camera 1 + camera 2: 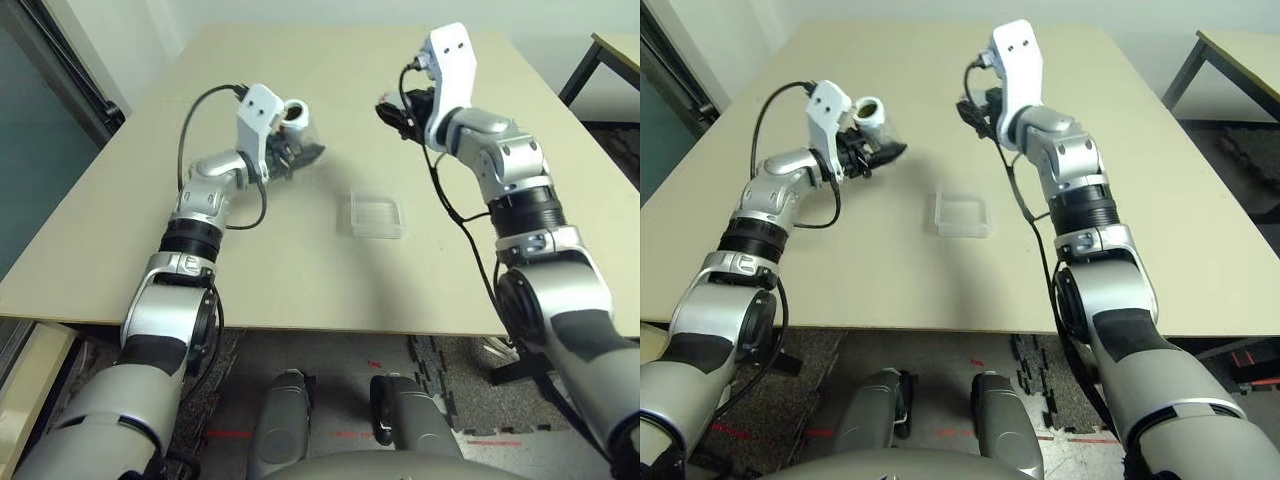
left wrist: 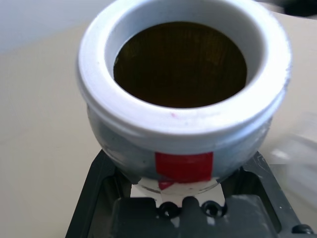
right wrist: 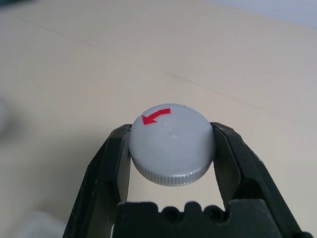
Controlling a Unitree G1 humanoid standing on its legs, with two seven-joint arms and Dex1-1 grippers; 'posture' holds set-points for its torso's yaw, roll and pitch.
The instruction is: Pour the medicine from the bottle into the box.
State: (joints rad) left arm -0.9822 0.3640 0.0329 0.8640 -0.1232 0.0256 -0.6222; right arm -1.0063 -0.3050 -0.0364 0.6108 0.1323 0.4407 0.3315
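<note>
Bottle (image 2: 183, 114) uncapped in left fingers (image 2: 99, 183); cap (image 3: 172, 144) in right fingers (image 3: 233, 163)

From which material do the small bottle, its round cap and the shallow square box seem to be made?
The open clear bottle looks like see-through plastic, with a thick moulded white rim. The round grey cap seems plastic too: a ridged edge and a printed red arrow. The shallow clear box appears to be thin translucent plastic; the table shows through.
</note>
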